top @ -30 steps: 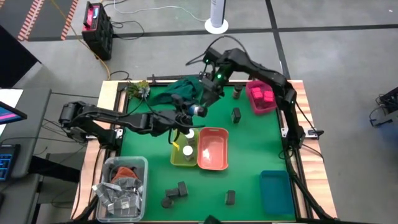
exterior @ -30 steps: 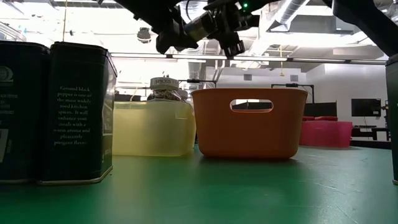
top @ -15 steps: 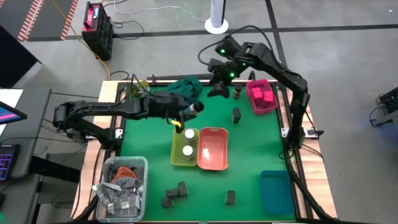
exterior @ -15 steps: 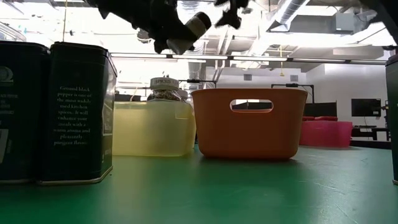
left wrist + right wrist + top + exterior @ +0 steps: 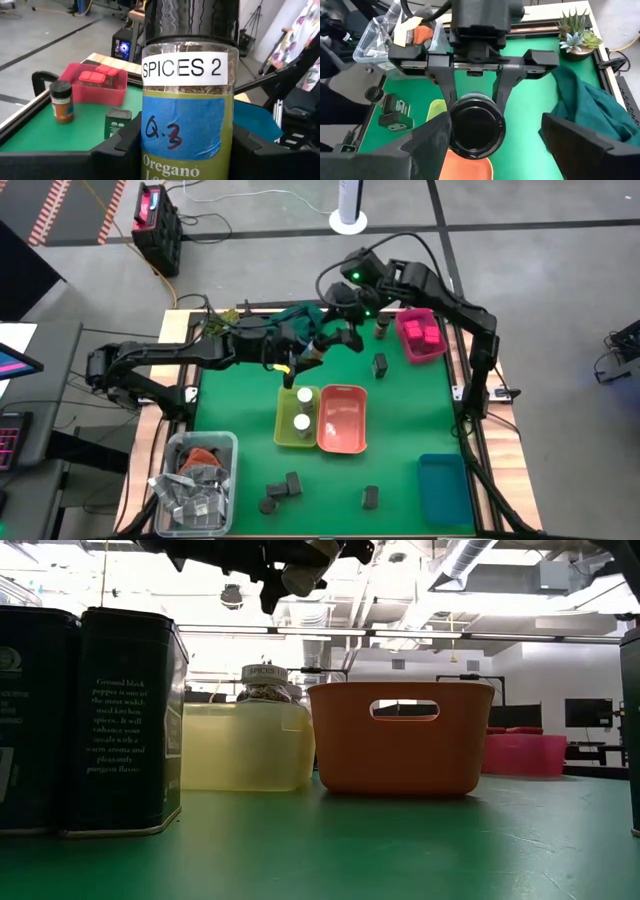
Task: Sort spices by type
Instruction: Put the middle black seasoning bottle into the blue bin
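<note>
My left gripper [image 5: 298, 358] [image 5: 182, 150] hovers high over the table's middle, beyond the yellow bin, shut on a clear round jar [image 5: 183, 110] with a black lid, labelled "SPICES 2". The jar's lid [image 5: 475, 125] points at my right gripper [image 5: 342, 340] [image 5: 502, 150]. That gripper is open, its fingers standing wide on either side of the lid end. Two white-topped jars [image 5: 301, 408] stand in the yellow bin [image 5: 285, 425]. Pink packs [image 5: 422, 332] sit in the pink bin. A dark jar [image 5: 381, 328] and a dark block [image 5: 380, 365] stand on the mat. My left gripper pinches the jar's body [image 5: 150, 150] between its two fingers [image 5: 120, 147], which lie across the jar about midway along it. The jar is lifted clear and is tilted, lid end up and toward the right arm.
The orange bin [image 5: 342, 420] sits beside the yellow one. The teal bin [image 5: 440, 485] is at the near right and a clear bin of silvery packets [image 5: 195, 480] at the near left. The green cloth [image 5: 300, 318] and a plant [image 5: 222, 325] lie at the far edge. Dark packs [image 5: 285, 488] [image 5: 130, 720] stand near the near edge.
My left gripper has risen with the jar and drifted slightly toward the table's left edge, staying shut on it. My right gripper drew back toward the far edge, then came back to the jar's lid end.
</note>
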`<state>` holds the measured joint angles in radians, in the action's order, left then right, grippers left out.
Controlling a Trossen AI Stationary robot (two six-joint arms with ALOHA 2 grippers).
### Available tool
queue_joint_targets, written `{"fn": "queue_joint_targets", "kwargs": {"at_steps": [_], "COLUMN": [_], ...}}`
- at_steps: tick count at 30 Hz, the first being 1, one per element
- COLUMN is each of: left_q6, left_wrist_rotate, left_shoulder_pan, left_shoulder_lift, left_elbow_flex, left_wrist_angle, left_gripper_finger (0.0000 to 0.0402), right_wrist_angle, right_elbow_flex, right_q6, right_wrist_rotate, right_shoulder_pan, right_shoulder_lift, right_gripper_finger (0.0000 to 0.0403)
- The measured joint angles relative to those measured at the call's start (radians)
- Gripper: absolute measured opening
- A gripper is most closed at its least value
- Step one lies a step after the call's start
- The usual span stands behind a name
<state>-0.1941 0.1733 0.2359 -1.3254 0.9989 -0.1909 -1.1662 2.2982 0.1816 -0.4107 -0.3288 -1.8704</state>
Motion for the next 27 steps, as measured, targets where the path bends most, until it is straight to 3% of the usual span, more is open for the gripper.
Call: {"fn": "queue_joint_targets", "kwargs": {"at_steps": [9, 19, 27], "left_q6": [-0.005, 0.012, 0.013], "left_wrist_rotate": [-0.005, -0.006, -0.005], "left_shoulder_pan": [0.0, 0.0, 0.0], "left_shoulder_lift": [0.0, 0.0, 0.0], "left_elbow_flex": [0.0, 0.0, 0.0], "left_wrist_angle": [-0.013, -0.025, -0.084], "left_gripper_finger": [0.0173, 0.0173, 0.0173], "right_wrist_angle": [0.022, 0.037, 0.047], "right_elbow_flex": [0.0, 0.0, 0.0], "right_q6": [-0.031, -0.033, 0.008], "right_wrist_rotate": [0.001, -0.002, 0.044], "right_shoulder_pan": [0.043, 0.051, 0.074], "right_shoulder_lift": [0.0, 0.0, 0.0], "right_gripper_finger": [0.034, 0.0398, 0.0379]}}
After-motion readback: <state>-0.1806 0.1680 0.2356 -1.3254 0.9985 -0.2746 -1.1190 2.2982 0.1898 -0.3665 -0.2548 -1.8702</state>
